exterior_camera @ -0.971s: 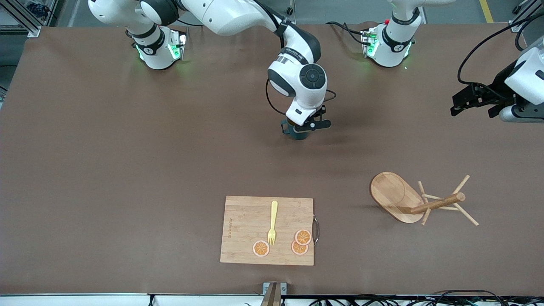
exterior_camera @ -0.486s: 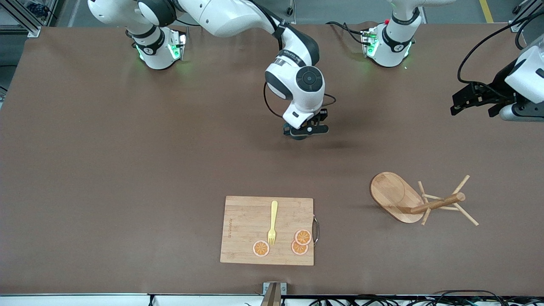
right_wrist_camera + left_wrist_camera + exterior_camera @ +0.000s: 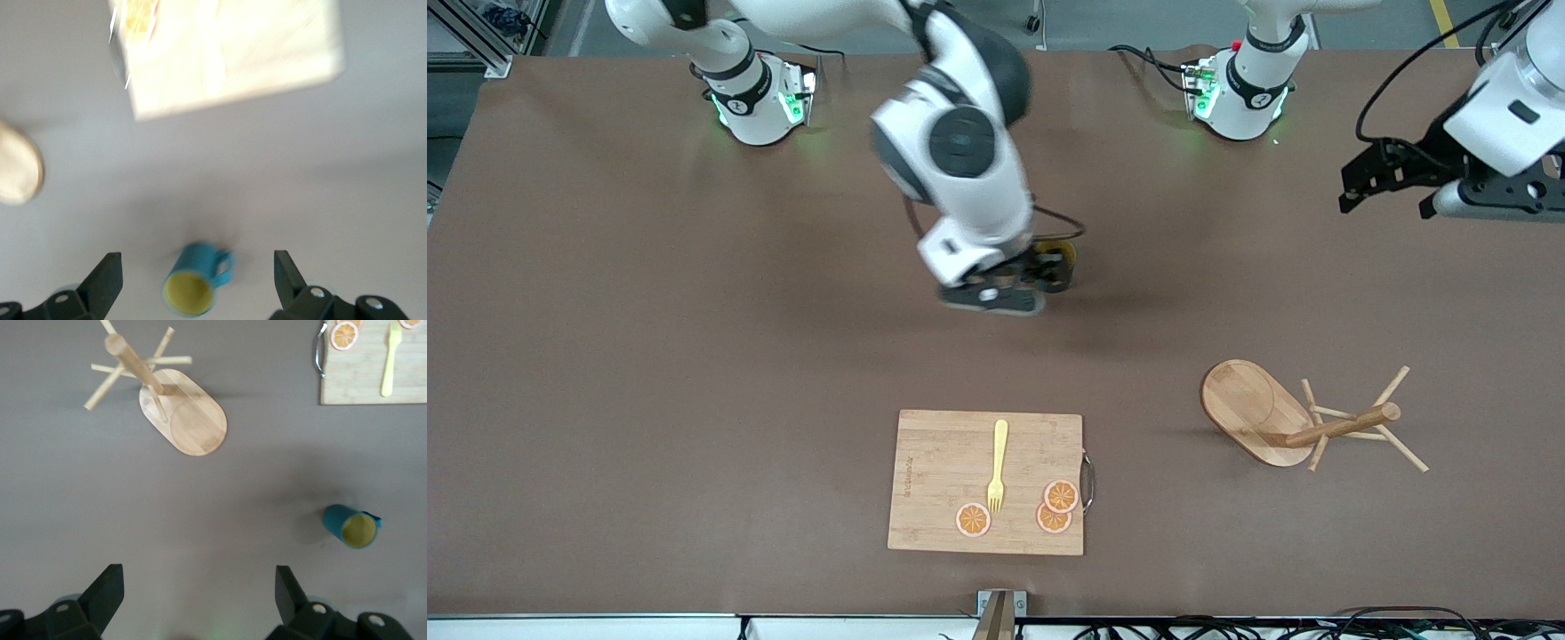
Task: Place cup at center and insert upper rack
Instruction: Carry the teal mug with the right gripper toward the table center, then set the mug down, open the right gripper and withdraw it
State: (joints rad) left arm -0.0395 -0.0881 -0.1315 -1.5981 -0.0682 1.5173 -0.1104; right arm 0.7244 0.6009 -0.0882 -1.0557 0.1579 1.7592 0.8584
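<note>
Flat brown matte desk (image 3: 694, 373), grey floor and aluminium framing showing past its top edge; both arm bases sitting along that edge.

Right gripper (image 3: 996, 289) is hanging in the air over mid-desk with nothing between its fingers (image 3: 100, 283), which are spread wide. The small dark teal cylindrical cup with a yellowish inside (image 3: 193, 283) is standing upright on the desk under that gripper, apart from both fingers, handle sticking out sideways. In the front view only a sliver of it (image 3: 1060, 258) is showing past the wrist. The left wrist view is showing the cup (image 3: 352, 527) along with the mug tree and part of the cutting board.

Left gripper (image 3: 1392, 182) is waiting up in the air over the left arm's end of the desk, fingers (image 3: 100, 597) wide, holding nothing.

The light wooden mug tree with oval bamboo base (image 3: 1303, 418) is standing upright on its base, nearer the front camera than the cup and toward the left arm's end, with the post pointing up.

The rectangular wooden cutting board with a metal handle (image 3: 934, 462) is lying close to the front camera's edge, carrying a yellow fork (image 3: 997, 467) and three orange slices (image 3: 973, 520), all well apart from the cup.
</note>
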